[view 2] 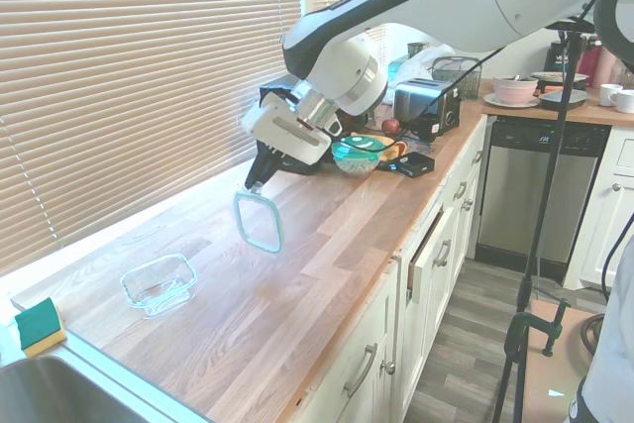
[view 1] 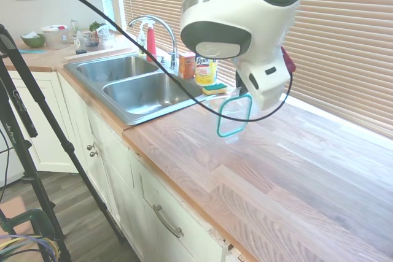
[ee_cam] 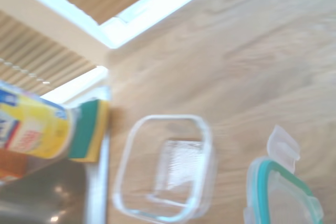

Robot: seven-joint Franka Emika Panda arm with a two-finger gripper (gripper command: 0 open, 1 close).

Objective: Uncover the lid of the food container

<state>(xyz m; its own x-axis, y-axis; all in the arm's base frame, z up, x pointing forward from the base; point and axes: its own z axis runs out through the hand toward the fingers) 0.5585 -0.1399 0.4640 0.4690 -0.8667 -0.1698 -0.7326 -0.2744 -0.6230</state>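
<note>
In the second exterior view, the nearest thing is the corner of the steel sink [view 2: 40,388] at the lower left of the frame. Just above it a green and yellow sponge [view 2: 40,326] lies on the sink's steel rim. A little further in, at the left centre, the food container [view 2: 158,284] stands open on the tabletop, and nothing is seen inside it. The lid [view 2: 259,221] is lifted off and hangs in the air in the middle of the frame, well apart from the container, standing almost on its edge with the teal rim facing the camera. The gripper [view 2: 255,183] holds the lid at its top edge; the fingers are closed narrowly on it. Behind the arm, at the upper centre and right, are a teal bowl [view 2: 355,155], a toaster [view 2: 426,104] and some dishes near the far end of the tabletop.

In the first exterior view the lid [view 1: 234,116] hangs under the gripper [view 1: 244,94] in the middle of the frame. Behind it, next to the sink [view 1: 132,84], stand the yellow Lysol canister [view 1: 206,70] and the faucet [view 1: 156,32].

The wrist view shows the open container [ee_cam: 165,169] at the lower centre, the lid [ee_cam: 281,195] at the lower right, and the sponge [ee_cam: 89,129] touching the canister [ee_cam: 31,127] at the left.
</note>
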